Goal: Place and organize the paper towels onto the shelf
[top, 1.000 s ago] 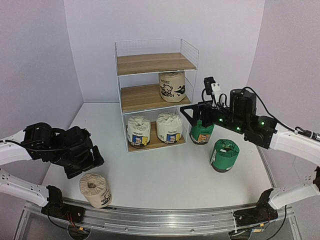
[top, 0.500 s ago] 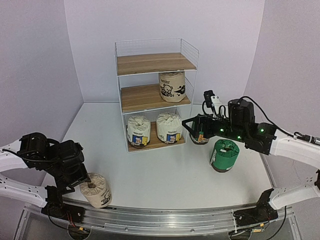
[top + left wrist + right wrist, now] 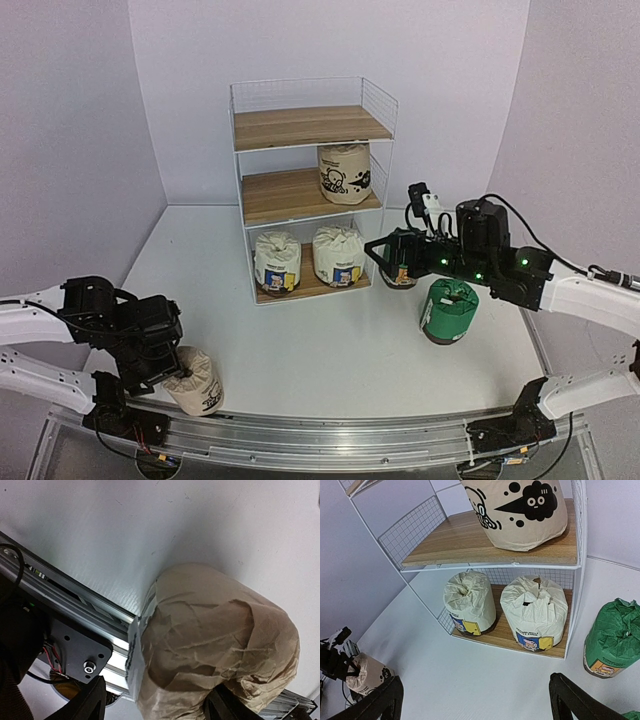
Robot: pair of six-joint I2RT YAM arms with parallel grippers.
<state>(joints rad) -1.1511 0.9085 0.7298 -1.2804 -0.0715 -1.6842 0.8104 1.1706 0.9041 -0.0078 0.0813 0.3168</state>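
White surface: we count three rolls shelved, three remaining.
Left end effector astride beige roll, grip unclear; right end effector spread, empty.

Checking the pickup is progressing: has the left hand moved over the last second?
Yes. The left hand has come toward the near edge, down around the unmoved beige wrapped roll.

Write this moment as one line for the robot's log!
left gripper: open around beige roll at table front edge | right gripper: open, empty, near shelf | shelf: three rolls | table: two green rolls
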